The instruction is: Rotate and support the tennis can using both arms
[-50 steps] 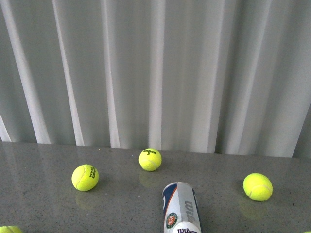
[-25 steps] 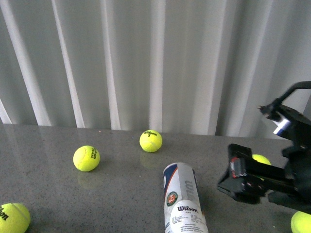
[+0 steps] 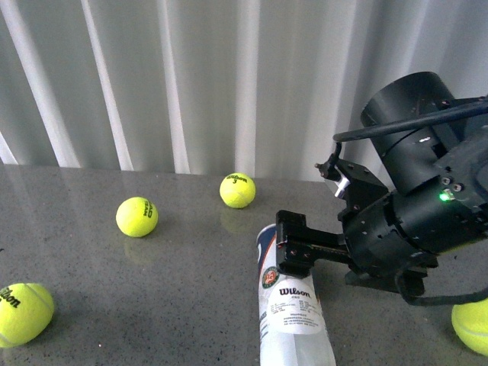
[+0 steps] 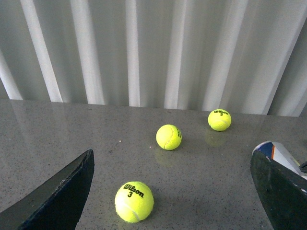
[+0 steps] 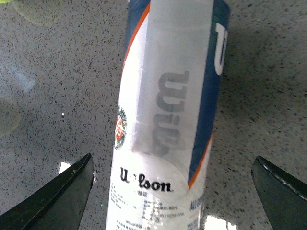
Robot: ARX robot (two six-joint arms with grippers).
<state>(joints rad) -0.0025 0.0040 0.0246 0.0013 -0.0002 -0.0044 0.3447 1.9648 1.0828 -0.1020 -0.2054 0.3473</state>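
Observation:
The tennis can (image 3: 294,316) lies on its side on the grey table, a clear Wilson tube with a navy, white and orange label, its far end pointing toward the curtain. My right arm (image 3: 412,206) reaches in from the right, and its gripper (image 3: 294,248) hovers over the can's far half. In the right wrist view the can (image 5: 168,120) runs lengthwise between the wide-spread fingers (image 5: 57,196), which do not touch it; the right gripper (image 5: 170,196) is open. My left gripper (image 4: 172,201) is open over bare table, with the can's end (image 4: 280,152) beside one finger (image 4: 283,191).
Yellow-green tennis balls lie scattered: one (image 3: 237,190) beyond the can, one (image 3: 137,216) to the left, one (image 3: 23,314) at front left, one (image 3: 473,326) at front right. A Wilson ball (image 4: 134,201) sits between the left fingers. A white pleated curtain (image 3: 191,76) backs the table.
My right arm has come in from the right and now hangs over the can. The front view has dipped, showing more table and balls.

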